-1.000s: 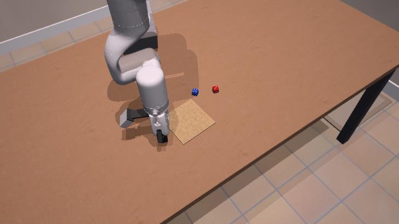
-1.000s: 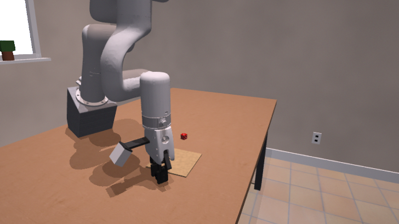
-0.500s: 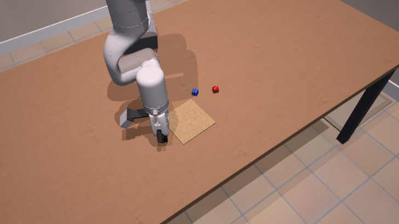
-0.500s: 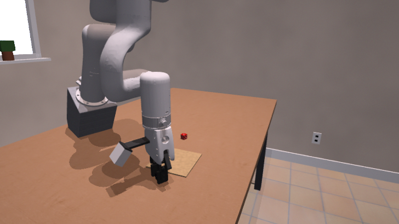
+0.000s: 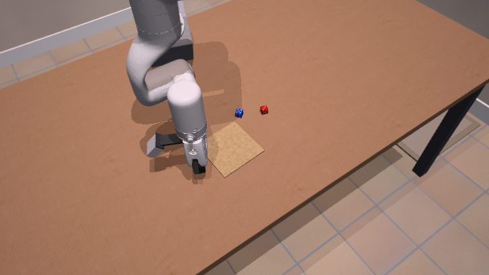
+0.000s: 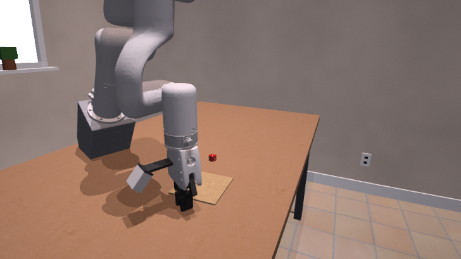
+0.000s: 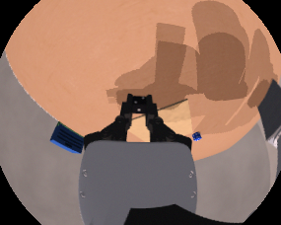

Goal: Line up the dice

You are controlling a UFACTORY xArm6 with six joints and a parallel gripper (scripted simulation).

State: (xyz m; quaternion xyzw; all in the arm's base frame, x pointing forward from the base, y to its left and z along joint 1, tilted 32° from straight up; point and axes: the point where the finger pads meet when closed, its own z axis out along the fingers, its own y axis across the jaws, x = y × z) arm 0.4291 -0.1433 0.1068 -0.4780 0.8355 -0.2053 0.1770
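Claw [image 6: 183, 204] points straight down, tips at table [image 5: 324, 58] level, just beside the mat's [image 5: 238, 146] near-left edge, over bare wood and not over the mat. Fingers are narrowed and clamped on a small dark die [image 7: 139, 99]. It only shows in the wrist view, between the black fingertips, and is hard to separate from them; top face unreadable.

Blue die [image 5: 238, 113] sits flat on the table just past the mat's far corner, off the mat. Red die [image 5: 263, 109] is near it on the side away from the arm, also off the mat. The two are apart, not touching. Mat lies flat with nothing on it.
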